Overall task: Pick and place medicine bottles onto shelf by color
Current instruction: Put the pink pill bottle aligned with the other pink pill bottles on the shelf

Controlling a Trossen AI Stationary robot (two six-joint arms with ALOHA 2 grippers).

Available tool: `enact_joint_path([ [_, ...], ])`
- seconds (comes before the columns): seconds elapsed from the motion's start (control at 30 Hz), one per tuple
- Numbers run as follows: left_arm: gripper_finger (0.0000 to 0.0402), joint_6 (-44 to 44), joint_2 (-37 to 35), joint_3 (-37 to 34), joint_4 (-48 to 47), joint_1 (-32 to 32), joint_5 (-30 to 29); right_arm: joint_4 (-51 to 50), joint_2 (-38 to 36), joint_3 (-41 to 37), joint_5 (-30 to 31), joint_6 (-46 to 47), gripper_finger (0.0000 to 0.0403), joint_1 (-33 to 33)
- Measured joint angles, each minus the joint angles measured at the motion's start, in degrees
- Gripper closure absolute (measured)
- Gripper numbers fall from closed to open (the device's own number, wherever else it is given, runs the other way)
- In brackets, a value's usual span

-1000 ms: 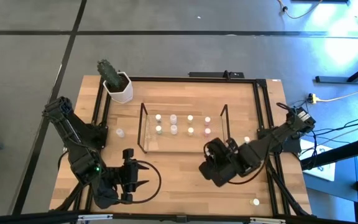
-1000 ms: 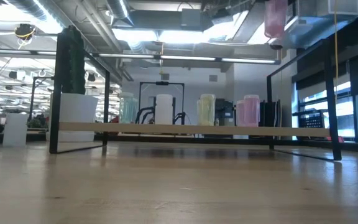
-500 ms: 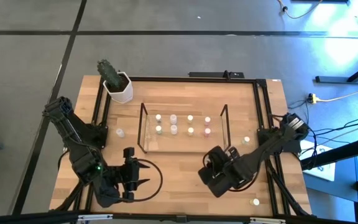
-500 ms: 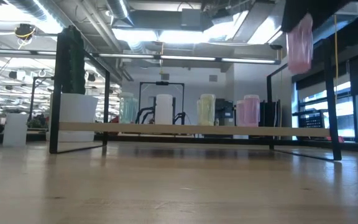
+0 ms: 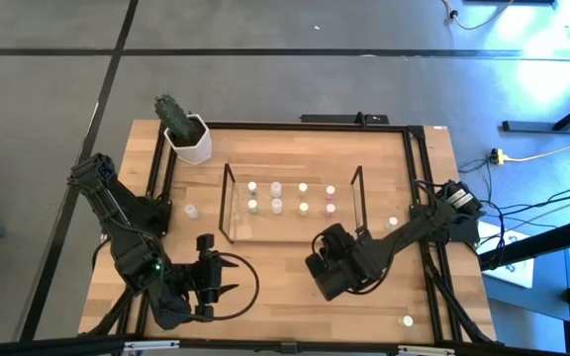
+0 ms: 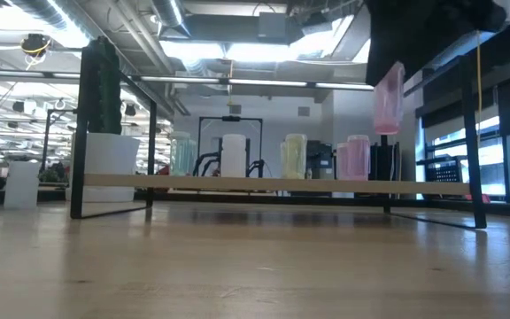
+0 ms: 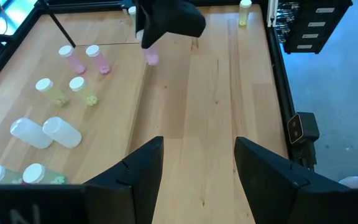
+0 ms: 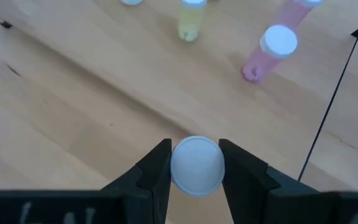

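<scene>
I am in the carrying step: my right gripper is closed on a pink bottle, the fingers pressing on both sides of its white cap. In the low view the bottle hangs in the air, clearly above the tabletop, touching nothing else. From above, this gripper is over the front part of the tabletop, a little toward the right side, just in front of the shelf near its right end.

The shelf stands in the middle of the tabletop. Eight bottles stand in it already, in pairs by color, and the pink pair is at the right end. So I judge that my bottle must go near this pair. The next move calls for bringing it over the shelf beside the pink pair, lowering it upright, and opening only when its base rests. The standing bottles are close together, so I could knock one over.

My left gripper waits near the front left corner, its fingers apart and empty. Other bottles remain on the tabletop outside the shelf.
</scene>
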Motion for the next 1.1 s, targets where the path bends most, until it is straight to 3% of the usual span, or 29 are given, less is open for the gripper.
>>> enact_joint_path([
  [0.2, 0.0211, 0.02, 0.0, 0.0, 0.0, 0.0, 0.0, -2.1, 0.0, 3.24, -2.84, -4.04, 0.0279, 0.39],
  [0.3, 0.0211, 0.02, 0.0, 0.0, -0.01, 0.0, 0.0, -3.58, 0.0, 6.54, -0.86, -7.62, 0.0279, 0.41],
  [0.4, 0.0211, 0.02, 0.0, 0.0, -0.02, 0.0, 0.0, -3.56, -0.02, 9.19, 1.88, -19.24, 0.0279, -0.47],
  [0.57, 0.0211, 0.04, 0.0, 0.0, -0.02, 0.0, 0.0, -3.51, -0.07, 9.64, -1.12, -43.39, 0.0279, -3.79],
  [0.67, 0.0211, 0.02, 0.0, 0.0, -0.02, 0.0, 0.0, -3.67, -0.07, 8.15, -1.08, -52.42, 0.0279, -4.47],
  [0.93, 0.0211, 0.02, 0.0, 0.0, -0.01, 0.0, 0.18, -3.21, -0.54, 7.65, -1.41, -59.23, 0.0279, -4.68],
  [1.1, 0.0211, 0.04, 0.0, 0.01, -0.02, 0.0, 0.22, -3.3, -4.29, 7.63, -4.88, -59.52, 0.0279, -4.68],
])
